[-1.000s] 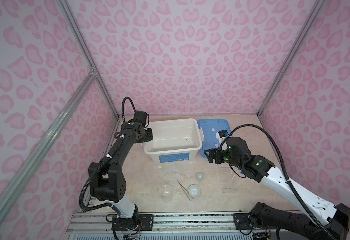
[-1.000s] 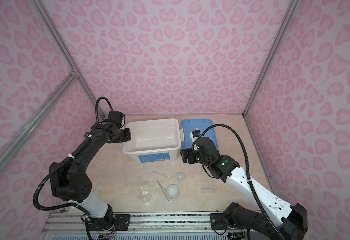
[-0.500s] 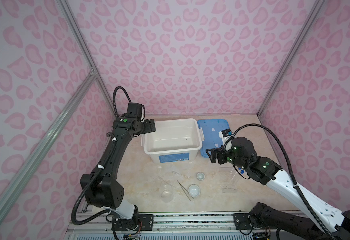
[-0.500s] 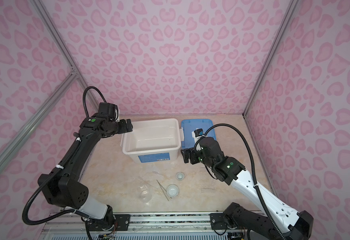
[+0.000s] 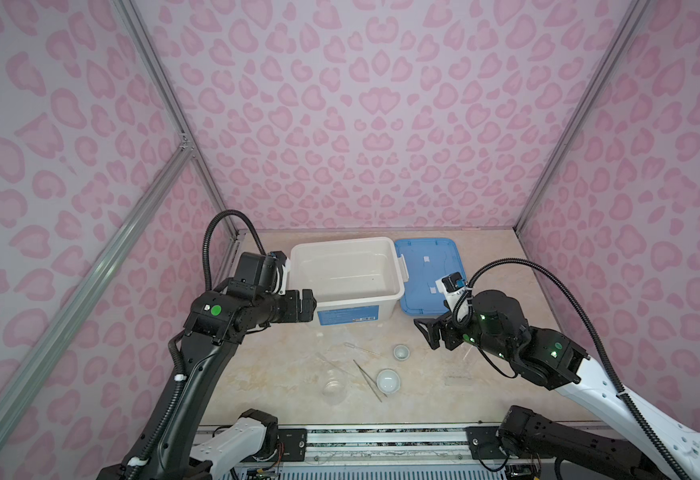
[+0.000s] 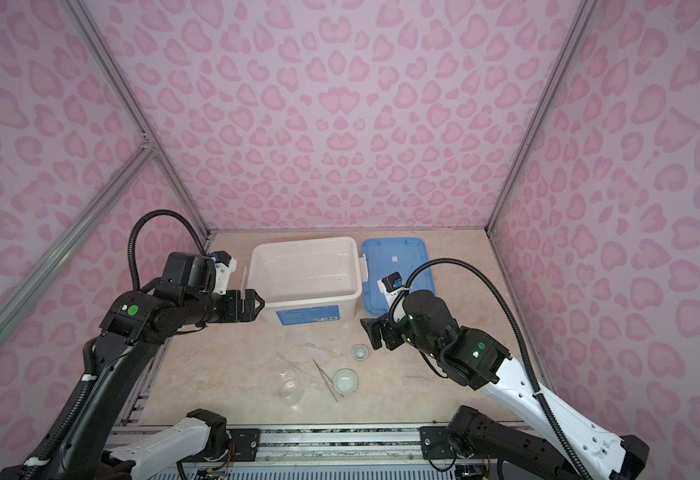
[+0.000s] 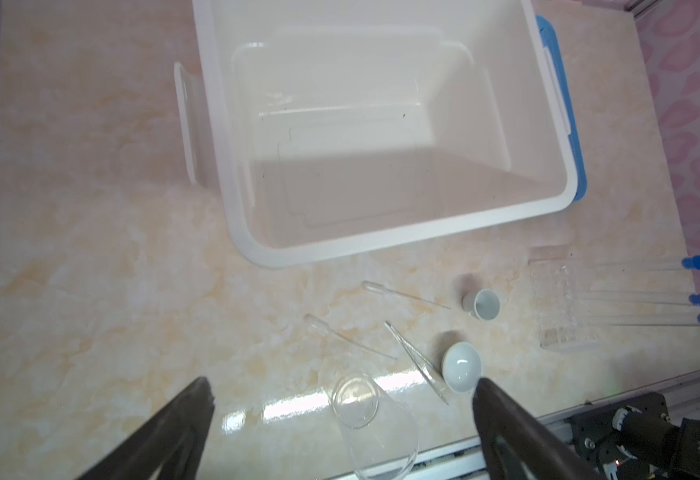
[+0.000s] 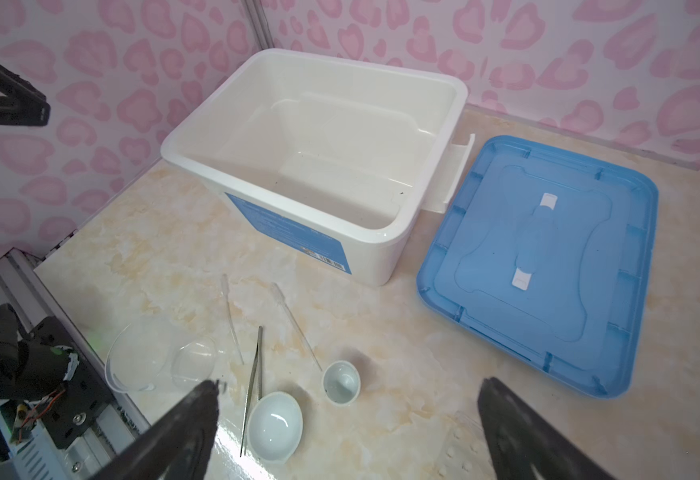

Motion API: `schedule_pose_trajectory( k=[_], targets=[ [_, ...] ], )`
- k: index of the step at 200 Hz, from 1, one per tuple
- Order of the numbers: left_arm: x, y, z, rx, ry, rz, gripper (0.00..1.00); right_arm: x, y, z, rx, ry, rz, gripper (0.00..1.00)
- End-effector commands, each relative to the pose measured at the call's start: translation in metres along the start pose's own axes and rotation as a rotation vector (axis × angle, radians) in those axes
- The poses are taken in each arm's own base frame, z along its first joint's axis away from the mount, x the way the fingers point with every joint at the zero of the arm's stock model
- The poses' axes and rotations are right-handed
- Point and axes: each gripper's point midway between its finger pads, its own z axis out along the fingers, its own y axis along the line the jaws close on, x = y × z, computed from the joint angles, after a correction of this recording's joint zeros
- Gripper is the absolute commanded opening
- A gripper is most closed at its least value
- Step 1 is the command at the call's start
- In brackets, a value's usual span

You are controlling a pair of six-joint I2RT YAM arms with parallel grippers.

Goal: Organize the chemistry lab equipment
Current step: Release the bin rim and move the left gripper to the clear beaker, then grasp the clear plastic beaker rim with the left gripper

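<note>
Logging both top views: my left tool [image 5: 309,305], jaws wide, empty, hanging at the box [image 5: 348,309] front-left corner; my right tool [image 6: 369,332], jaws wide, empty, hanging in front of the lid [image 6: 406,253]. Tabletop [image 5: 277,374] before the box: two droppers [image 5: 356,348], tweezers [image 5: 367,380], two dishes [image 5: 388,380], vessel [image 5: 334,388] standing upright.

Left wrist view: rack [image 7: 560,307] upright beyond the dishes, three tubes [image 7: 631,297] standing in it, blue caps up; tweezers just beside the larger dish.

Right wrist view: box empty, lid flat just beside it; droppers apart, between box and dishes.
</note>
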Motion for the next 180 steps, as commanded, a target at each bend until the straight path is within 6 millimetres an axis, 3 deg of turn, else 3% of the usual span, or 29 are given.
schedule_pose_trajectory(
  k=[1,31,53,70,121,180],
  targets=[
    [0.053,0.004,0.012,-0.027,0.149,-0.045,0.99,0.014,-0.001,0.002,0.066,0.031,-0.044,0.98],
    [0.101,-0.005,0.039,-0.034,0.234,-0.035,0.98,0.024,0.008,0.008,0.055,0.046,-0.017,0.98],
    [0.118,0.001,0.051,-0.109,0.241,-0.018,0.98,0.029,0.016,0.01,0.036,0.041,-0.006,0.98],
    [0.129,-0.011,0.061,-0.074,0.248,-0.017,0.98,0.035,0.025,0.014,0.011,0.047,-0.008,0.98],
    [0.142,-0.034,0.087,-0.073,0.239,0.029,0.98,0.052,0.04,0.025,-0.007,0.085,-0.029,0.98],
    [0.154,-0.034,0.098,-0.152,0.259,0.087,0.98,0.056,0.037,0.026,0.006,0.088,-0.026,0.98]
  ],
)
